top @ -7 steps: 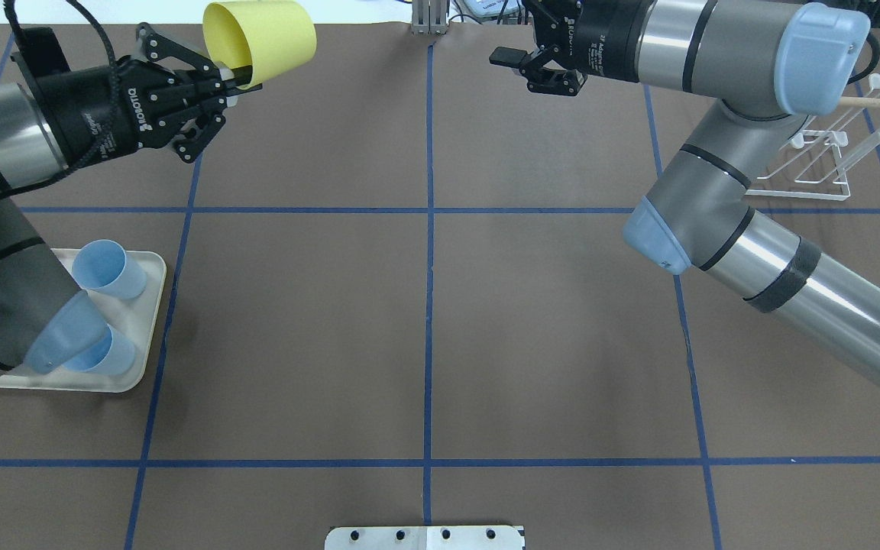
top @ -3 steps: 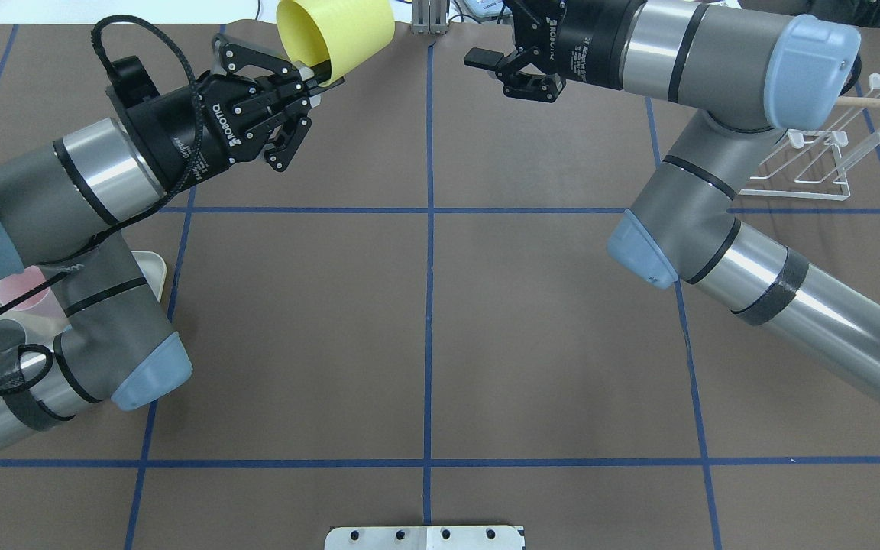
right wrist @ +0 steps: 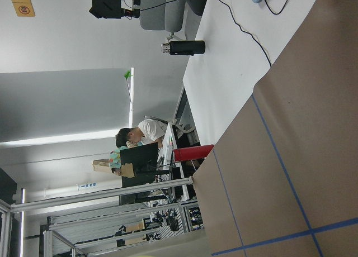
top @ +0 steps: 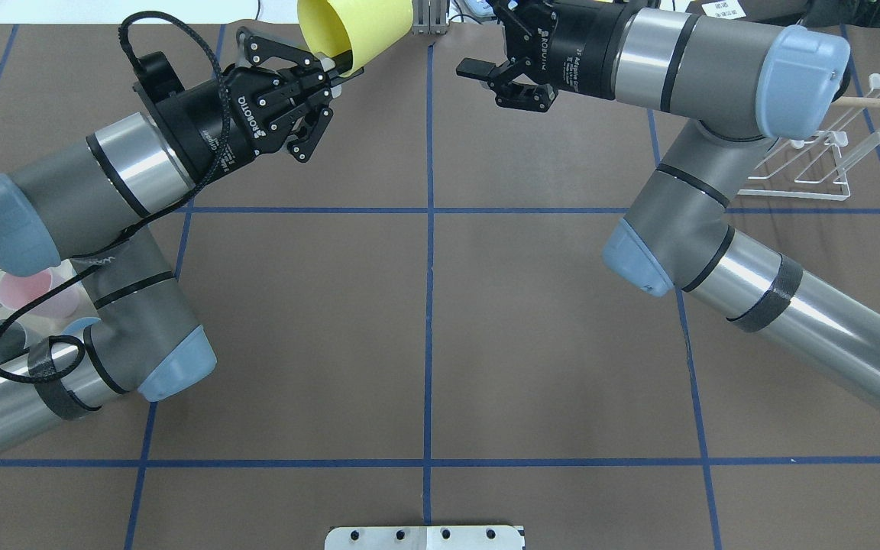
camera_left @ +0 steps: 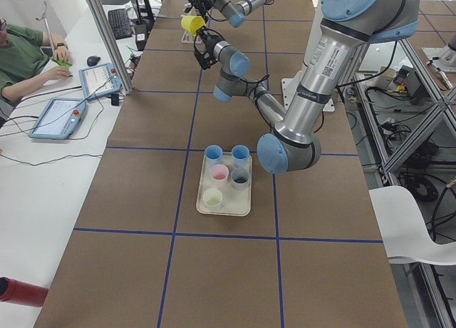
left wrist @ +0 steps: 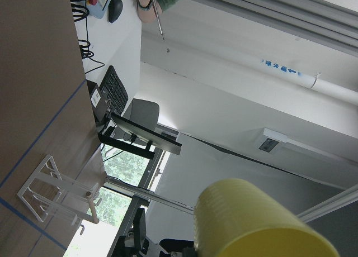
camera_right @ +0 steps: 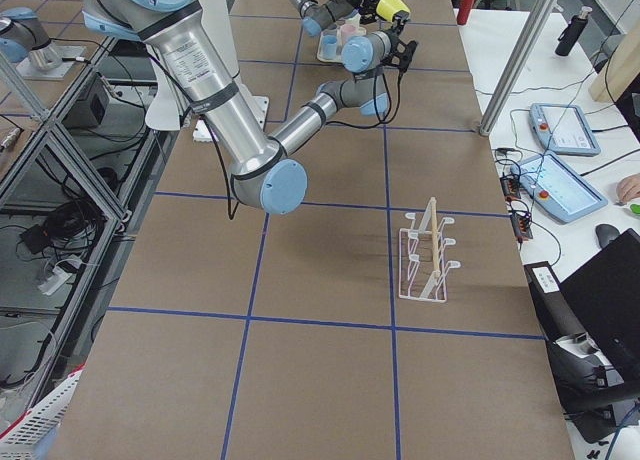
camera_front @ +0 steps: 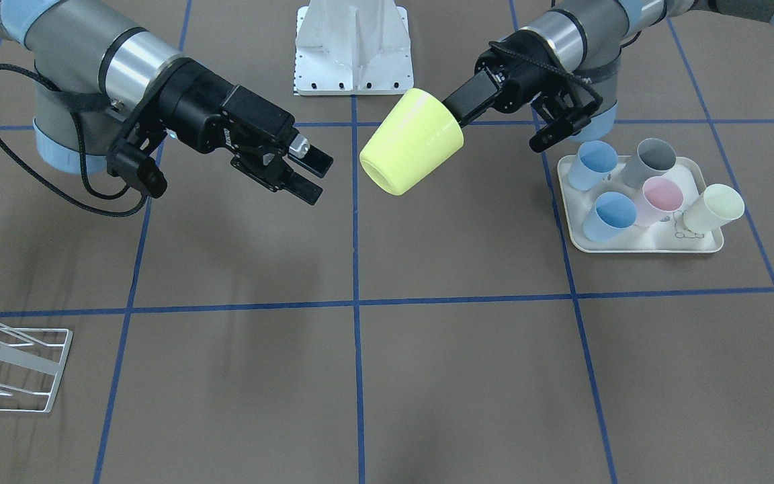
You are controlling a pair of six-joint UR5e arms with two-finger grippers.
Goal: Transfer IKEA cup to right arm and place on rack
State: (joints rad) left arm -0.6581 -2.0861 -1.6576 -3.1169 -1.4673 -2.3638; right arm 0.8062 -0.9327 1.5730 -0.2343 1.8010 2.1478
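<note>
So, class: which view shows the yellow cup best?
Exterior front-facing: the whole yellow cup shows, its rim pinched by the left gripper. Overhead cuts it off at the frame's edge; both side views show it tiny; the left wrist view catches only part.

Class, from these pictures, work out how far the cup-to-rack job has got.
Done: the yellow cup is off the table, gripped by the left claw. In hand: the cup is held out toward the open right claw, a gap between them. Left: the handover, then placing it on the rack, which bears no cup.
</note>
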